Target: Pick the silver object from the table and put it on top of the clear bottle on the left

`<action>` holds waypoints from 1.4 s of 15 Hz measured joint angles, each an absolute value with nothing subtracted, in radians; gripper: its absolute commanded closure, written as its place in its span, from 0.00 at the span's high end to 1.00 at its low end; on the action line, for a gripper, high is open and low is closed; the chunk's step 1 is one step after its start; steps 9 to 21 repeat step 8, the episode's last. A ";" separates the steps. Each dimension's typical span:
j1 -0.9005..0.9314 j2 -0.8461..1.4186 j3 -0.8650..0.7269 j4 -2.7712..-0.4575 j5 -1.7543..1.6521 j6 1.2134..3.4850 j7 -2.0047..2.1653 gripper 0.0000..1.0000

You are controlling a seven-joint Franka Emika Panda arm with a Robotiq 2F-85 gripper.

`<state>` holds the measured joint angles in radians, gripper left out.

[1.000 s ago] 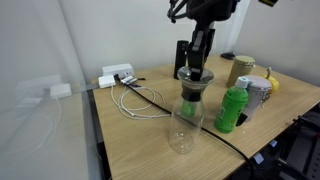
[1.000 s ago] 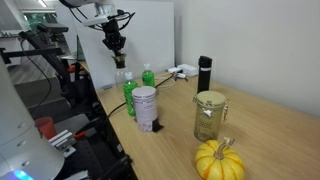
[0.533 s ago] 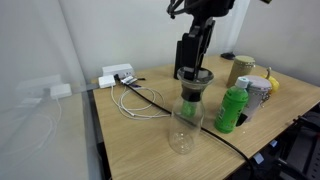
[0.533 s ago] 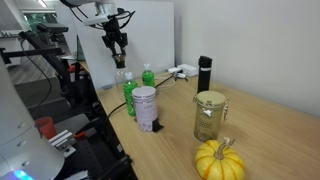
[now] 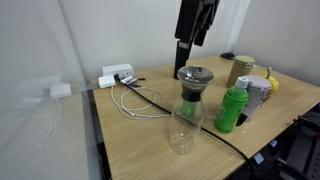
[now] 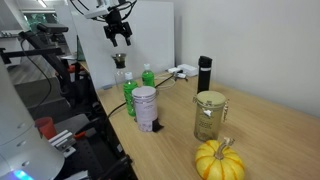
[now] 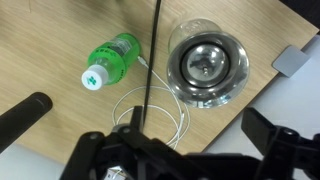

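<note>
The clear bottle [image 5: 186, 112] stands on the wooden table near its front edge and is also in an exterior view [image 6: 121, 72]. From above, the wrist view shows its round rim [image 7: 236, 62]. The silver object [image 7: 207, 66] lies in the middle of the bottle's dark funnel top [image 5: 194, 75]. My gripper [image 5: 190, 50] hangs open and empty straight above the bottle, well clear of it. It also shows in an exterior view [image 6: 120, 36]. In the wrist view its two dark fingers [image 7: 195, 127] stand wide apart with only the table between them.
A green plastic bottle [image 5: 232, 108] stands right beside the clear bottle, with a silver-white can [image 5: 258, 94] and a jar [image 5: 240, 68] behind. A white cable [image 5: 140, 100] and adapters [image 5: 117, 75] lie further back. A pumpkin [image 6: 219, 160], glass jar [image 6: 209, 115] and black flask [image 6: 204, 72] stand further along.
The gripper was shut at the bottle's top. It has opened and risen straight up, leaving the silver object on the funnel top.
</note>
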<state>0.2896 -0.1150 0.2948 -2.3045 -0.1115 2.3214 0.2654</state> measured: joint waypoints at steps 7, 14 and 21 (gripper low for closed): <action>0.286 -0.124 0.293 -2.308 -0.112 2.322 0.274 1.00; 0.286 -0.124 0.293 -2.308 -0.112 2.322 0.274 1.00; 0.286 -0.124 0.293 -2.308 -0.112 2.322 0.274 1.00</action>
